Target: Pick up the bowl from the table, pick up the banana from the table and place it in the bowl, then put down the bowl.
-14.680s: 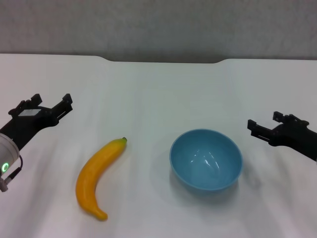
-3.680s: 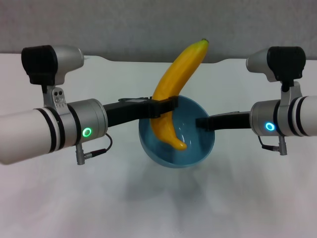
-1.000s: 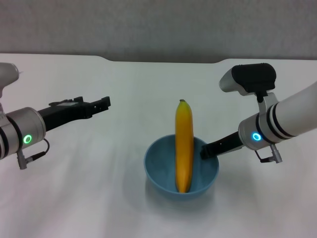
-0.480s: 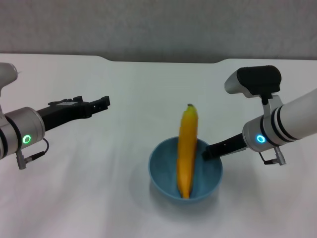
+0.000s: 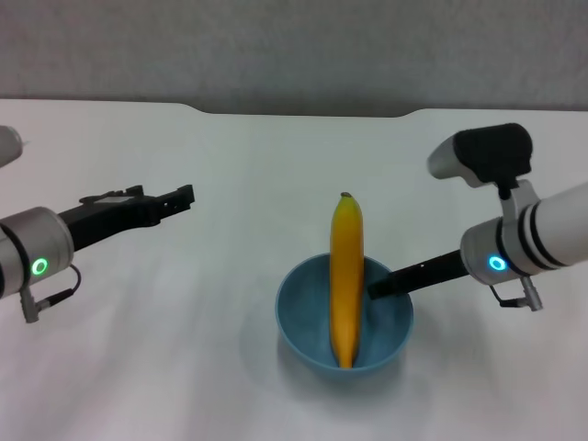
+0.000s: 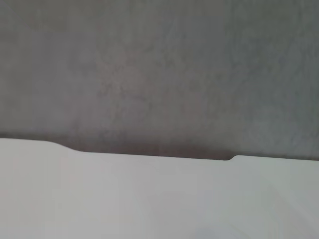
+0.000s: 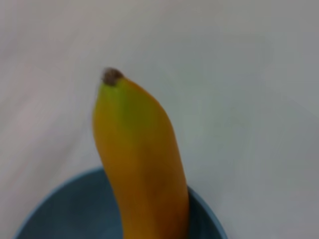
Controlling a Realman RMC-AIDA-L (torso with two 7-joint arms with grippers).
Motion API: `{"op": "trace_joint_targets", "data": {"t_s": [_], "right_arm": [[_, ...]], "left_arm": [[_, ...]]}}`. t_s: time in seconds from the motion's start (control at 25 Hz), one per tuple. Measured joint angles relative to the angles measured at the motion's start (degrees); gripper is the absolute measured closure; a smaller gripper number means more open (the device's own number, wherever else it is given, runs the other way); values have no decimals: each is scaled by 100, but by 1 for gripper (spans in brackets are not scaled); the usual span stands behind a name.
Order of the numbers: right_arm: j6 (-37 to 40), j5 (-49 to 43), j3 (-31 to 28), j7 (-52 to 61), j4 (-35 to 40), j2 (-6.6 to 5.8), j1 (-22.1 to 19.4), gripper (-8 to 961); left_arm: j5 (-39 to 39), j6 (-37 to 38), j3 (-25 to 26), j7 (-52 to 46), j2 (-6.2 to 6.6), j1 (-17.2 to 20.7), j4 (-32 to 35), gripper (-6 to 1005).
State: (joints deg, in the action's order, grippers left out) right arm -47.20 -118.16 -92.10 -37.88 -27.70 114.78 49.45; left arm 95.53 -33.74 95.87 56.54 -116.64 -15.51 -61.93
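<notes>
Banana [image 5: 346,276] stands in bowl [image 5: 299,323], right gripper [image 5: 375,290] opening at its rim.

Yellow-orange banana [image 5: 346,276], plain light-blue bowl [image 5: 296,322], white table [image 5: 230,184]

White tabletop [image 5: 230,386], plain and matte, fills most of the head view from near edge to far edge. Far edge carries a shallow notch [image 5: 303,113], centred, with rounded corners at its left and right ends; the same notch [image 6: 149,155] shows in the left wrist view. Behind the tabletop stands a grey wall [image 5: 294,46], faintly mottled, unmarked, spanning the full width; wall [image 6: 159,69] reads the same from the left wrist. Light is soft and even, with only faint diffuse shadows on the white surface.
</notes>
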Motion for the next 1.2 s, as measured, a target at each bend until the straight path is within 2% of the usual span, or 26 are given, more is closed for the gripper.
{"op": "trace_joint_targets", "data": {"t_s": [0.12,0.28,0.4,0.6,0.8,0.88,1.0,1.08,1.12,1.16,1.2], "right_arm": [[-117,-18,-21,-16,-835,-11,-555,514],[-217,-273,-119,52,-1665,-19,-1067,426],[-260,-426,-210,49,-2100,-18,-1352,207],[-71,-430,-243,-284,-2675,0,-1817,74],[788,-54,-121,-948,-2899,27,-2317,84],[1243,498,6,-1579,-2957,31,-2591,89],[1628,1729,72,-2800,-2905,31,-2880,100],[1640,2728,34,-3774,-2778,27,-2999,103],[1602,3910,9,-4882,-2548,29,-3092,103],[1602,3910,9,-4882,-2548,29,-3092,103],[1528,4914,16,-5891,-2247,33,-3130,103]], "left_arm": [[0,-3,59,18,2,97,-85,116],[0,-1,106,41,1,227,-217,116],[0,-1,148,84,-2,261,-226,116],[0,1,208,281,-14,263,-212,116],[-55,108,281,717,-23,268,-68,117],[-290,194,282,1036,-29,306,22,117],[-1183,220,282,1897,-30,340,372,117],[-1995,185,289,2586,-23,342,666,117],[-2339,142,290,2911,-22,343,782,117],[-2681,91,293,3285,-22,341,913,117],[-2973,37,292,3651,-22,339,1029,117]]}}
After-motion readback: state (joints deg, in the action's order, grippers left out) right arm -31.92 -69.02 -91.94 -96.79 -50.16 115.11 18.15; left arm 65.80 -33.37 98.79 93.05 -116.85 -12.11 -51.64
